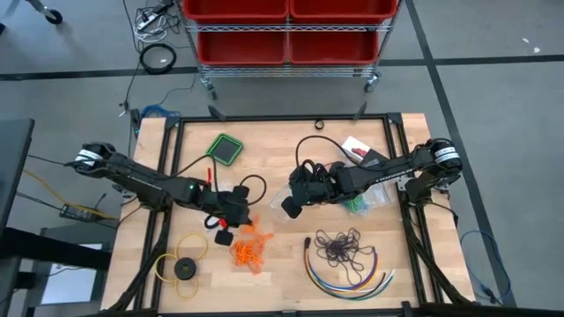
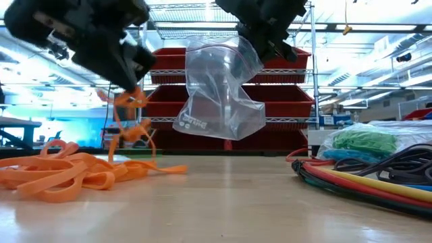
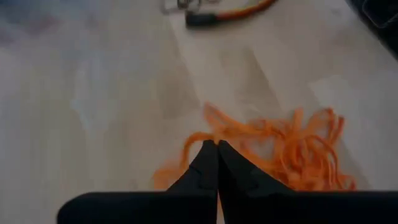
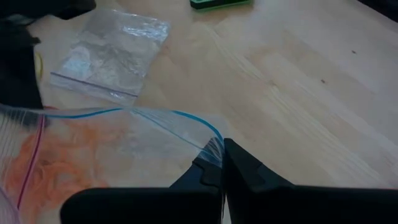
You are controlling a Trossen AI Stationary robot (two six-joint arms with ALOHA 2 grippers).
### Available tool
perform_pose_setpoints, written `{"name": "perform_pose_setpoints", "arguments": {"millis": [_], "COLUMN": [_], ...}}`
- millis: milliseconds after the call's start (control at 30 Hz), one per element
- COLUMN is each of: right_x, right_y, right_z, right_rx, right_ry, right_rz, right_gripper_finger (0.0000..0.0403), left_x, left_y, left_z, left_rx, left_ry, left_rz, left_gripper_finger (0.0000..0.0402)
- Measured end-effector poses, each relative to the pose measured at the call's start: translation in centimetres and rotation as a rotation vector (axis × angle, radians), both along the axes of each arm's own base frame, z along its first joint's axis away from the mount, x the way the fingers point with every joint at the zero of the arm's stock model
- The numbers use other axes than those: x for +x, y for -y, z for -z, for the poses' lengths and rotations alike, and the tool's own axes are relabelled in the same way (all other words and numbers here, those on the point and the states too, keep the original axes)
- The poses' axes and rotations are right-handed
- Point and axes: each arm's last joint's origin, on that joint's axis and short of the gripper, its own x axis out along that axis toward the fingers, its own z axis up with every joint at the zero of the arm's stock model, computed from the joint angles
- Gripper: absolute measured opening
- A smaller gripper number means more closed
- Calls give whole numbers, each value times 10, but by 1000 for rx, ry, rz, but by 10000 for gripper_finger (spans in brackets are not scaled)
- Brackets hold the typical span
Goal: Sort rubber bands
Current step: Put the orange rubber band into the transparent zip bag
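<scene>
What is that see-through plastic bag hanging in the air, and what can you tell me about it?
The clear zip-top plastic bag is thin, crinkled film with a blue and pink seal strip along its mouth. It hangs above the wooden table, clear of the surface, pinched at its top edge by the shut right gripper. It looks empty, with small printing near its lower corner. The orange rubber bands lie on the table to the left of it, and some dangle from the shut left gripper beside the bag.
</scene>
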Motion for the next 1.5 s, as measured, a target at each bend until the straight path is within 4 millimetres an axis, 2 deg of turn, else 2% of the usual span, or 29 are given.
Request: {"name": "perform_pose_setpoints", "arguments": {"millis": [133,767,867,1000,1067,1300,1400,1500], "right_x": [0,0,0,0,0,0,1,1], "right_y": [0,0,0,0,0,0,-1,-1], "right_z": [0,0,0,0,0,0,-1,-1], "right_rx": [1,3,3,3,3,3,5,8], "right_ry": [3,1,1,1,1,1,8,7], "right_rz": [0,-9,-9,-10,-10,-11,-17,-22], "right_gripper_finger": [0,0,0,0,0,0,0,0], "left_x": [1,3,2,3,4,13,22,31], "left_y": [-7,-7,-7,-7,-7,-4,0,2], "left_z": [11,9,10,9,9,10,19,36], "left_rx": [20,-13,-6,28,31,4,-1,33], "left_ry": [-82,-62,-63,-43,-39,20,38,17], "left_rz": [-74,-63,-58,-65,-70,-26,44,87], "left_gripper_finger": [5,64,53,9,10,55,79,103]}}
